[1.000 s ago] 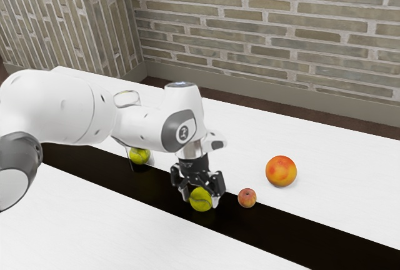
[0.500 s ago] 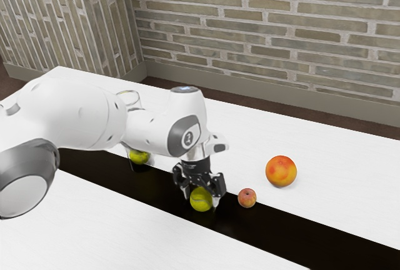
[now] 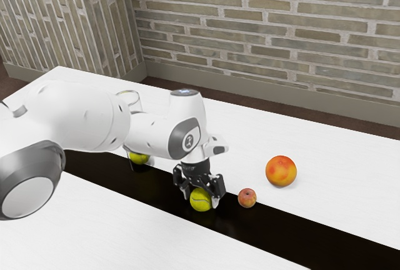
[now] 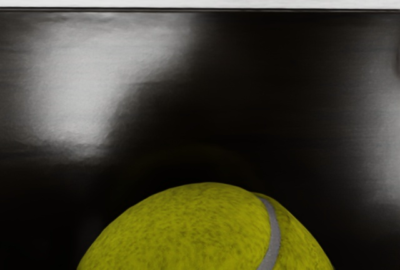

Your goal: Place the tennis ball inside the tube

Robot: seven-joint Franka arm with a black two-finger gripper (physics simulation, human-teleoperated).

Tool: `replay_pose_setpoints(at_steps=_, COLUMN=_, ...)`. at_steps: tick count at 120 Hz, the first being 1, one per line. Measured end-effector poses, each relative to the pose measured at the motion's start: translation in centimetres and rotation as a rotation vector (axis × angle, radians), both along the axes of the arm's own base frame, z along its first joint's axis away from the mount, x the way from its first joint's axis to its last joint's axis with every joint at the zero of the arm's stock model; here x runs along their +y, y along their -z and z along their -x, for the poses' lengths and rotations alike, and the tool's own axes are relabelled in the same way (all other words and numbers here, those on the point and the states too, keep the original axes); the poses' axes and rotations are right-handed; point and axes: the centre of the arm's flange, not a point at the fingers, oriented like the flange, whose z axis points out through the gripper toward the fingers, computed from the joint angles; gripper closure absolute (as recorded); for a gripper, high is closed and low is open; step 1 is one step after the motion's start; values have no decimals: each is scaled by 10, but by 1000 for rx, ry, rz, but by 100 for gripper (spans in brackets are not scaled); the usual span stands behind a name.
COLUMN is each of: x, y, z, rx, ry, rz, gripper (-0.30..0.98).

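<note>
Orange fruit (image 3: 281,171) lies beyond 1 smaller fruit (image 3: 247,198) near my gripper (image 3: 201,199); can't tell whether it grips the tennis ball (image 3: 200,200)

Supporting surface: white table (image 3: 337,164), crossed lengthwise by a glossy black strip (image 3: 300,235) showing reflections. Items noted in the exterior view:
- On the strip — one tennis ball (image 3: 200,200), seam visible.
- At the strip's far edge — one small reddish fruit (image 3: 247,198), near the ball.
- On the white beyond it — one larger orange-red fruit (image 3: 281,171).
- Toward the exterior view's left, upright, partly hidden: clear tube (image 3: 139,100), second ball (image 3: 138,158) low inside.
</note>
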Motion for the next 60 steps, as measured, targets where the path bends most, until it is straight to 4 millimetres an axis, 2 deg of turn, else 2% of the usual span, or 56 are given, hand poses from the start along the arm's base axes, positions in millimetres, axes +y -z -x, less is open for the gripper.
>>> replay_pose_setpoints(at_steps=6, x=-1, y=1, z=0, rx=1, ry=1, rz=1, gripper=1)
replay_pose_setpoints(at_steps=20, x=-2, y=2, z=0, rx=1, ry=5, rz=1, gripper=15)
replay_pose_setpoints(at_steps=34, x=-3, y=1, z=-1, rx=-2, ry=12, rz=0, gripper=25)
replay_pose_setpoints(at_steps=60, x=-4, y=-5, z=-5, rx=-18, ry=27, rz=-11, gripper=32)
